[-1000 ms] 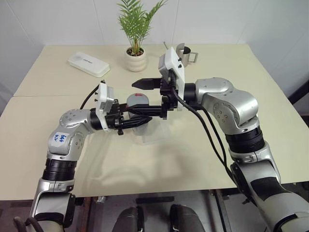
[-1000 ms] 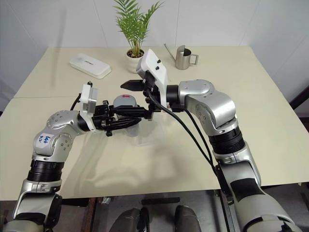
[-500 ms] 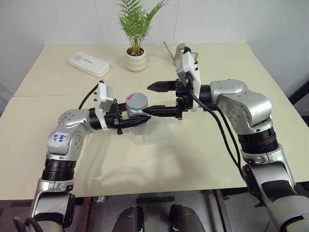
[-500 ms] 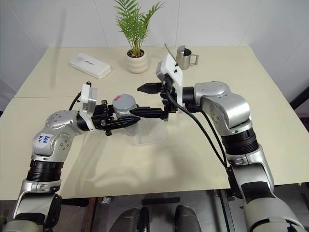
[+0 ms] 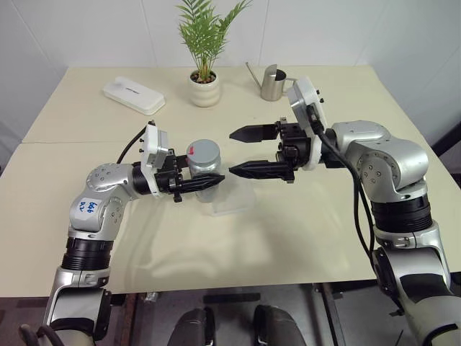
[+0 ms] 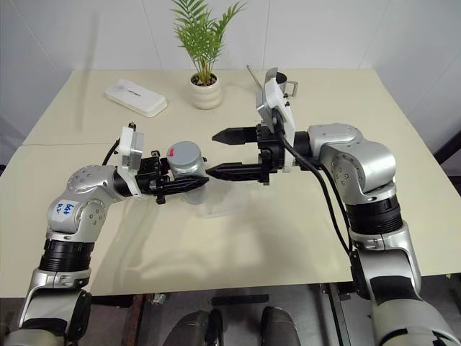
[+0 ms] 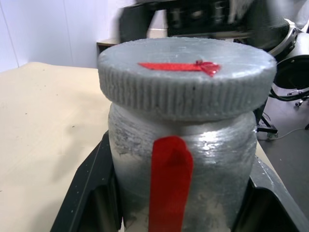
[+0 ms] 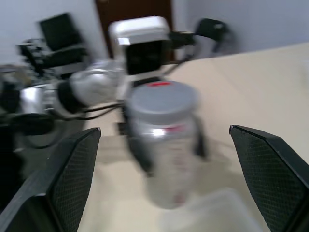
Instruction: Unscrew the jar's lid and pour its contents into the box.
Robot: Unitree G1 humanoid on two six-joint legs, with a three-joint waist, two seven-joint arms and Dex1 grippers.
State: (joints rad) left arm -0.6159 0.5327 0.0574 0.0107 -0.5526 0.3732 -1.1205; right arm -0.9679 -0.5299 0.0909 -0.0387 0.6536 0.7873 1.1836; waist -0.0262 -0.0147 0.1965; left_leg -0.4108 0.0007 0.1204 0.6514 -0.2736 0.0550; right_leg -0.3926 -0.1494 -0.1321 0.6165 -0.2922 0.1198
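Head views showed the left gripper [image 5: 205, 182] clamped on the body of the jar [image 5: 204, 161], holding it upright above the table [image 5: 86, 122] with the lid [image 5: 204, 150] on top and its axis vertical; the box [image 5: 229, 204] sat on the table just below and slightly to the robot's right of the jar. The right gripper [image 5: 243, 151] stood to the jar's right, its fingers spread wide and empty, pointing level toward the jar, tips just short of it, so the lid lay straight ahead along that gripper's line. Left wrist view showed the ribbed lid [image 7: 186, 72] seated square on the jar [image 7: 183, 164], a red strip down the side, with the black fingers [image 7: 87, 193] pressed against both flanks. Right wrist view showed the jar [image 8: 166, 140] centred between the two wide-set fingers [image 8: 72, 169], lid [image 8: 164, 99] at about their level, the box's rim [image 8: 212, 212] underneath. By my judgement the right arm was the one placed to take the lid.
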